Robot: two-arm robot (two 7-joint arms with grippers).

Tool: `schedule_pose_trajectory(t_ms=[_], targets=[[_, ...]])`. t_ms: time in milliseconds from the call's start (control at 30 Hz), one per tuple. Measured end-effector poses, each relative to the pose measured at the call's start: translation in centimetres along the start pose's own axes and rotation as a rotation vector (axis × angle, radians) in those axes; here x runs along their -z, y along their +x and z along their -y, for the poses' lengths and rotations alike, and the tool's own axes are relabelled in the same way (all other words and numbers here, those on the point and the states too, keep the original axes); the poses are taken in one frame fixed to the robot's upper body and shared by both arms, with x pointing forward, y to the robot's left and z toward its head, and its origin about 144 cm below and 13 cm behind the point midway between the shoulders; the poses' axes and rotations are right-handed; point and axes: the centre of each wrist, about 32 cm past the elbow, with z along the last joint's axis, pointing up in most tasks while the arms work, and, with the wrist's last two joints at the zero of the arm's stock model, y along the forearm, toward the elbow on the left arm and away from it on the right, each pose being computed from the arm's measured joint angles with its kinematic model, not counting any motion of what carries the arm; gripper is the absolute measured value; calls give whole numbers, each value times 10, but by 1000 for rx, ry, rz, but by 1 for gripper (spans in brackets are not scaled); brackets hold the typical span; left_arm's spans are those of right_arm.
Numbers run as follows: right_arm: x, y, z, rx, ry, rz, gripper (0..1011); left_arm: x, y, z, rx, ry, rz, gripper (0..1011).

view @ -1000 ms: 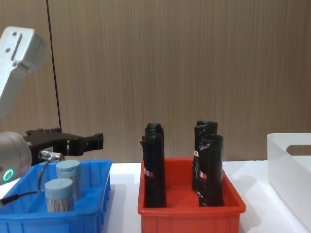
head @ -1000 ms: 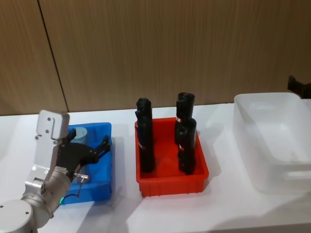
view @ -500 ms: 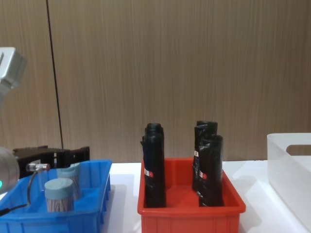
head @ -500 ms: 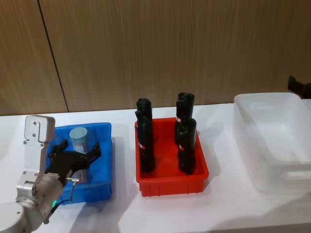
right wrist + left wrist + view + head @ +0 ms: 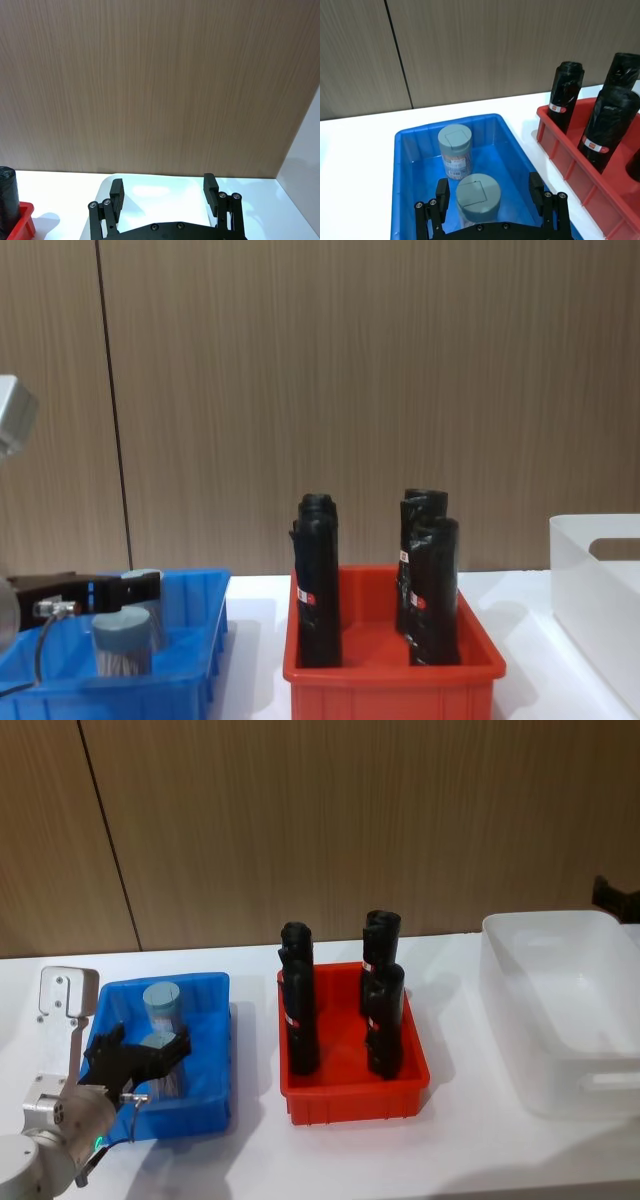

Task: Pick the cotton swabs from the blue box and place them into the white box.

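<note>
While the left gripper hangs low over the blue box near the left edge of the desk, its fingers stand wide apart on either side of the nearer tub of cotton swabs. A gap shows on each side, so it has hold of nothing. Both tubs stand upright inside the blue box: this one toward the front edge of the desk, and the second tub just behind it, toward the back wall of the box. A red bin with four upright black rolls sits mid-desk, just to the right of the blue box. The white box sits at the right edge of the desk. The right gripper is raised, fingers spread wide, gripping nothing.
</note>
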Motion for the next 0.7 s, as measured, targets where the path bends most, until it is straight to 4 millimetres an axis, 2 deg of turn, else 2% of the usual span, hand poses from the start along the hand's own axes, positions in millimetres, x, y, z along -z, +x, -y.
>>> schedule_pose_trajectory(t_ms=[700], targets=[[0, 0, 0, 0, 0, 0, 1002, 9, 17, 19, 10, 63, -11, 999]])
